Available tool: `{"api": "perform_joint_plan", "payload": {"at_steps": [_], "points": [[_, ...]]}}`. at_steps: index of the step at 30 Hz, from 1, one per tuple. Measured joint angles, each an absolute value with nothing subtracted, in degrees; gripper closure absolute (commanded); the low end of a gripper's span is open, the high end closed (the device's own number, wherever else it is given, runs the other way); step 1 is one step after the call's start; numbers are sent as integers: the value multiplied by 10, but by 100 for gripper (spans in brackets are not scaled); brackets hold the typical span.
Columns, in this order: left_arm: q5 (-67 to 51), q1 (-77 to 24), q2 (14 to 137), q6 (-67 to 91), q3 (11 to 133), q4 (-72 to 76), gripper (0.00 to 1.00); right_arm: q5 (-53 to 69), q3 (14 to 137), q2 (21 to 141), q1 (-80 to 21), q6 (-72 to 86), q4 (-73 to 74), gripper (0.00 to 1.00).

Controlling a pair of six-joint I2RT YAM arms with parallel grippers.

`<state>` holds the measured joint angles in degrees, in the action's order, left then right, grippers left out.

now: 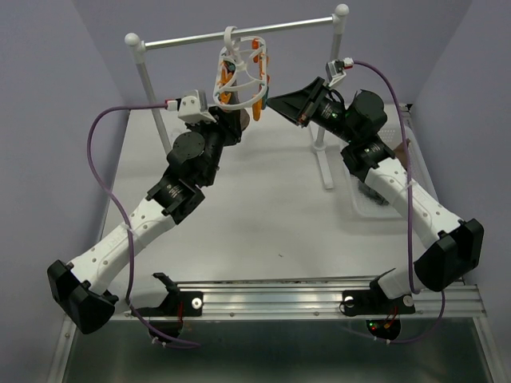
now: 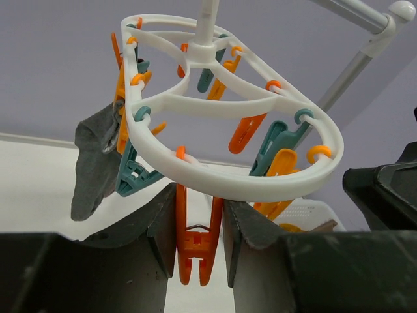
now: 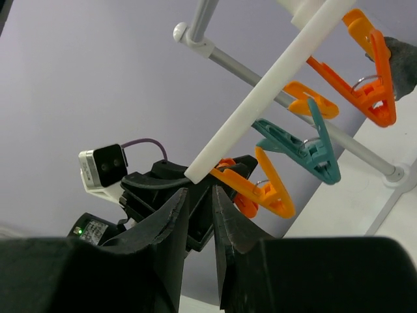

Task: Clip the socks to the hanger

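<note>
1. Where the two arms leave the near edge of the table [image 1: 263, 215], they lean inward toward its far side. A clear bin [image 1: 375, 203] sits on the right, partly behind the right arm (its contents are too dim to name).
2. The left gripper [image 2: 199, 225] is clamped on an orange clip [image 2: 194, 251], one finger pressed against each side of it. The clip hangs straight down from the near rim of the hanger [image 2: 247, 186].
3. The right gripper [image 3: 201, 195] is at the hanger's opposite side, its fingers nearly together just short of the white rim.
4. The hanger is off the table, hooked over the crossbar of the white rack [image 1: 184, 37] at the far end. Its oval ring is tilted, with orange and teal clips dangling around it.
5. A dark grey sock [image 2: 94, 163] hangs from a clip on the ring's left side in the left wrist view, beyond the pinched clip.
</note>
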<state>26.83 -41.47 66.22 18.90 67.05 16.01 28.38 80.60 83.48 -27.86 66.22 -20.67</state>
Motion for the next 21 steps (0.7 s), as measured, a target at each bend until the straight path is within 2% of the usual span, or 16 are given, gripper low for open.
{"api": "perform_joint_plan", "payload": {"at_steps": [2,3,4,5,7,10,15,21], "points": [[265,-415,657,174,657,174,100,284,806,833,-279,662,-208,71],[260,-415,654,158,647,185,100,285,806,833,-279,662,-211,67],[257,-414,651,150,640,191,100,286,806,833,-279,661,-212,61],[255,-414,649,134,628,205,100,289,806,833,-279,655,-212,47],[255,-414,647,104,605,232,100,302,808,833,-279,620,-204,36],[251,-408,647,51,561,291,100,331,825,834,-279,511,-171,35],[233,-390,640,13,542,315,100,389,877,817,-283,128,-18,32],[221,-379,600,-4,539,314,100,371,964,799,-316,-292,185,34]]}}
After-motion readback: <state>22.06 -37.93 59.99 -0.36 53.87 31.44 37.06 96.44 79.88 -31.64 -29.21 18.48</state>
